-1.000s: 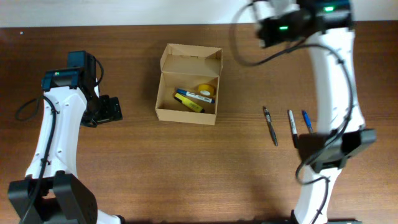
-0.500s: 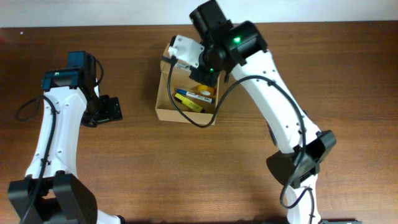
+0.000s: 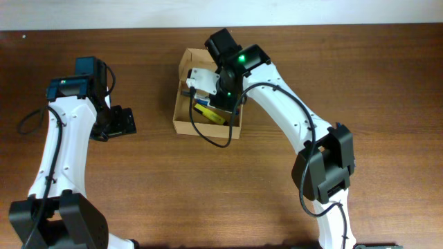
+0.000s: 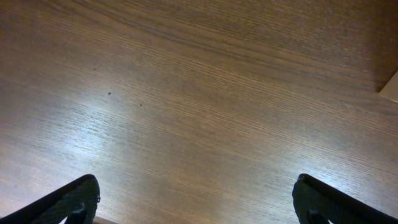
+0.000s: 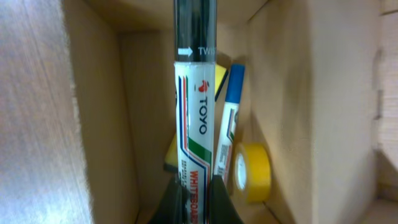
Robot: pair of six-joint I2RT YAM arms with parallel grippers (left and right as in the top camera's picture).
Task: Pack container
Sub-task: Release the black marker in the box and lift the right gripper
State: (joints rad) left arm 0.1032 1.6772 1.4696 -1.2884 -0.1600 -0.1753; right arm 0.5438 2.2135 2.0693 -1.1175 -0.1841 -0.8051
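Inspection ran from left to right.

1. My left gripper (image 3: 123,122) hung over the bare dark brown wooden table (image 3: 208,180), well apart from the box. Its jaws stood wide and held nothing. It had not moved in the last second.

2. The small tan corrugated cardboard container (image 3: 201,128) sat left of centre on the table, with its hinged flap lid thrown back at the far side. It had not shifted.

3. My right gripper (image 5: 194,202) was the 1 item that had changed. A second earlier the arm stood off at the far right, clear of the box. At inspection it reached over the open box, jaws pinched narrow on a white-barrelled whiteboard marker with a black cap (image 5: 193,124). The marker hung between the side walls, above the contents.

4. Already inside lay a blue-capped white marker (image 5: 229,112), a yellow marker (image 3: 211,116) and a small yellow tape roll (image 5: 254,173).

Finding: in my judgement the carry was complete and only the release remained. The marker hung over the yellow one, beside the blue-capped one. Risk noted: it could land across the tape roll and stop the lid from closing flat.
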